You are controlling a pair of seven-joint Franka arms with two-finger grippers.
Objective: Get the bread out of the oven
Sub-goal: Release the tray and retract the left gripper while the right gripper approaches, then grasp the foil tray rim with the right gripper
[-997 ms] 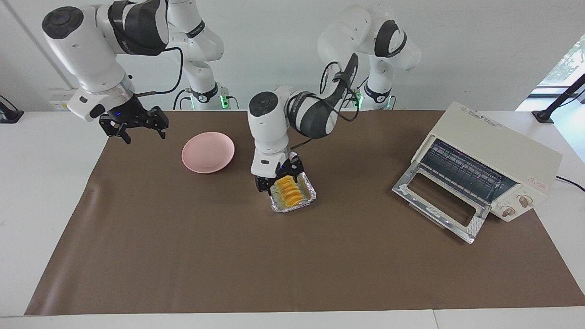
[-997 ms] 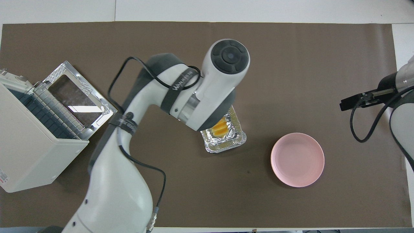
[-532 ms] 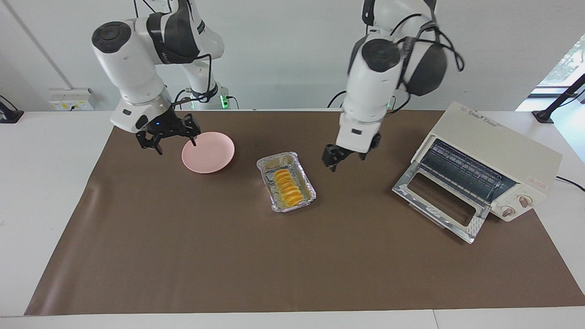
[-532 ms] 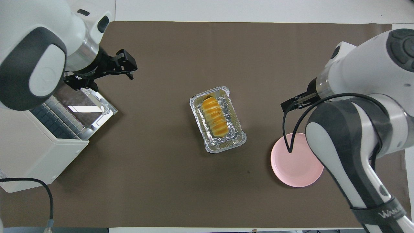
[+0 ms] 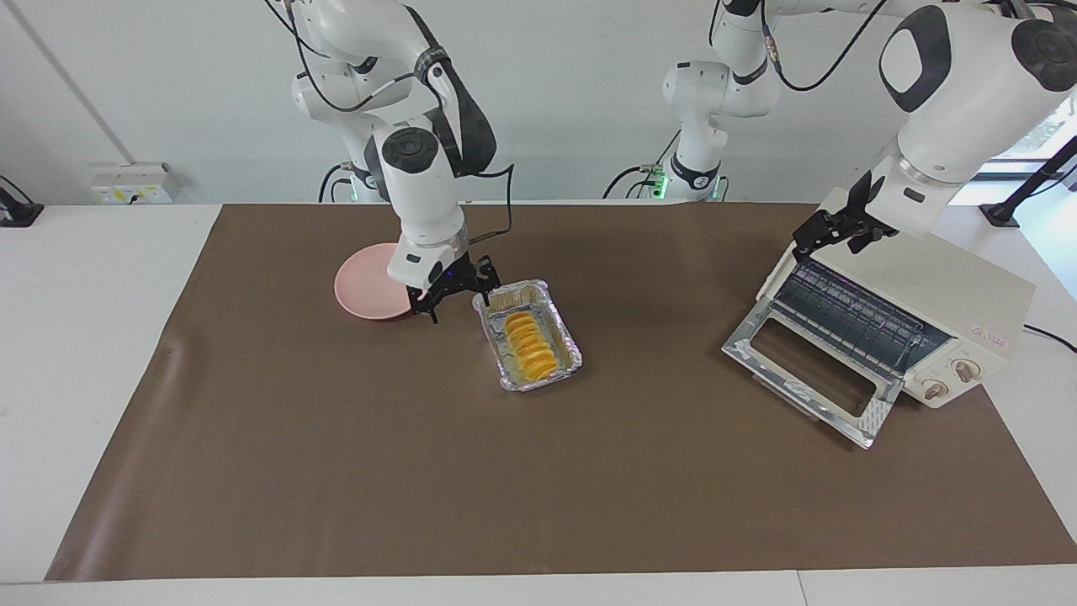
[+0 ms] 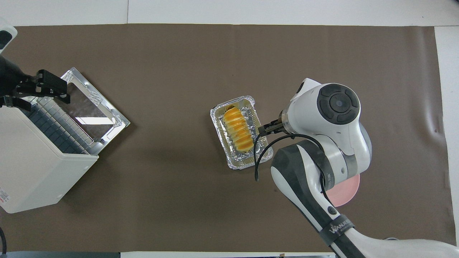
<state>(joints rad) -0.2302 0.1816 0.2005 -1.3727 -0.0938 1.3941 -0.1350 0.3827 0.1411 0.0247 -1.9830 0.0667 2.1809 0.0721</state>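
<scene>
While the bread (image 5: 527,343) lies lengthwise in a crinkled foil tray (image 5: 505,379) near the middle of the table (image 5: 336,471), its ridged golden top is uncovered and nothing grips it. Both tray and loaf sit on the brown mat (image 5: 589,488) that covers most of the table.

Just beside the tray, toward the right arm's end, the right gripper (image 5: 452,295) hangs between the tray and a pink plate (image 5: 362,295). Its fingers (image 5: 485,282) are spread apart and empty; whether a tip touches the foil cannot be told. From overhead the right arm's wrist covers most of the plate, leaving only a pink edge in view.

Well apart, at the left arm's end of the table, stands the oven (image 5: 925,295), cream-white, its glass door (image 5: 812,370) dropped open flat and its wire rack (image 5: 850,316) bare. 2 round knobs (image 5: 951,379) show on its front. The left gripper (image 5: 829,231) is raised over the oven's upper front edge, its fingers released and holding nothing.
</scene>
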